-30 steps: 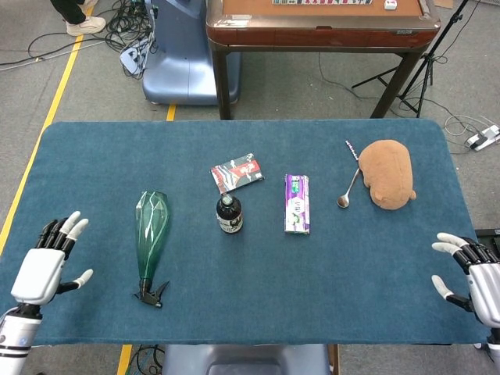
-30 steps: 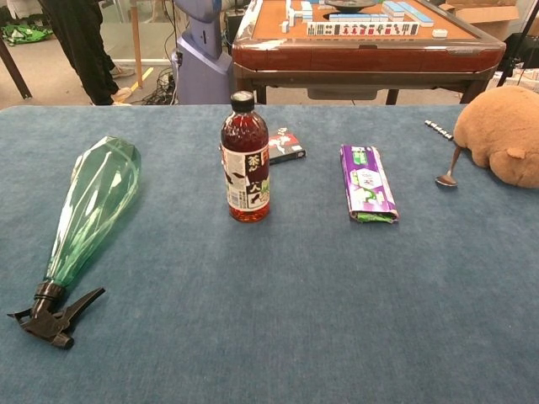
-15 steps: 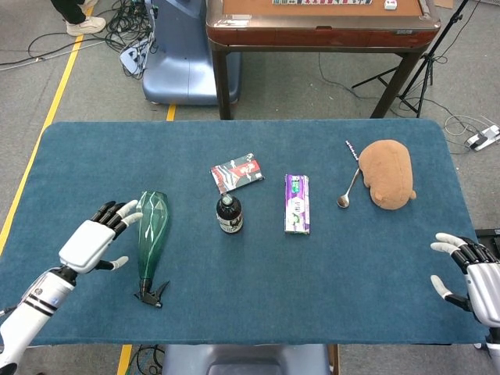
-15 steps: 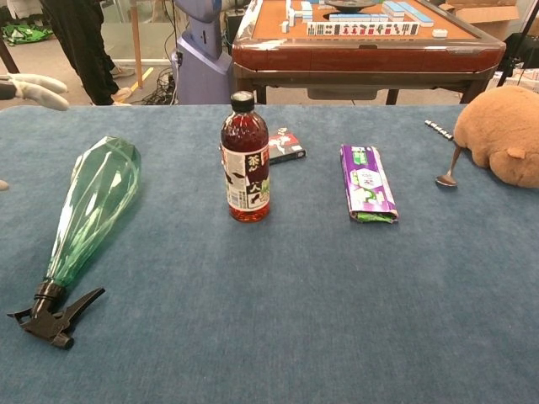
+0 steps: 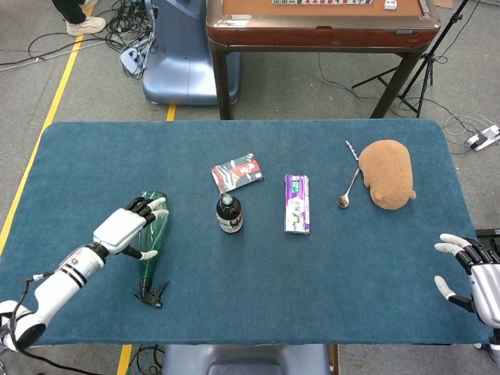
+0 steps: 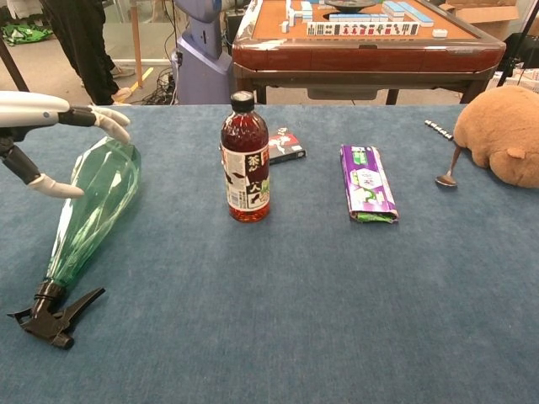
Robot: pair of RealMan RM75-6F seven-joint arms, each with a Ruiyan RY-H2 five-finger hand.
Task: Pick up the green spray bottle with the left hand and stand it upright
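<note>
The green spray bottle lies on its side on the blue table, black trigger nozzle toward the near edge, wide base pointing away. My left hand hovers over the bottle's wide body with fingers spread and thumb hanging on its left side; it holds nothing. My right hand hovers open at the table's near right corner, far from the bottle, and shows in the head view only.
A dark tea bottle stands upright right of the spray bottle. Farther right lie a card pack, a purple packet, a spoon and a brown plush toy.
My left hand has swept from the table's near left edge rightward and forward until it is over the spray bottle's body. The bottle and the right hand have not moved.
</note>
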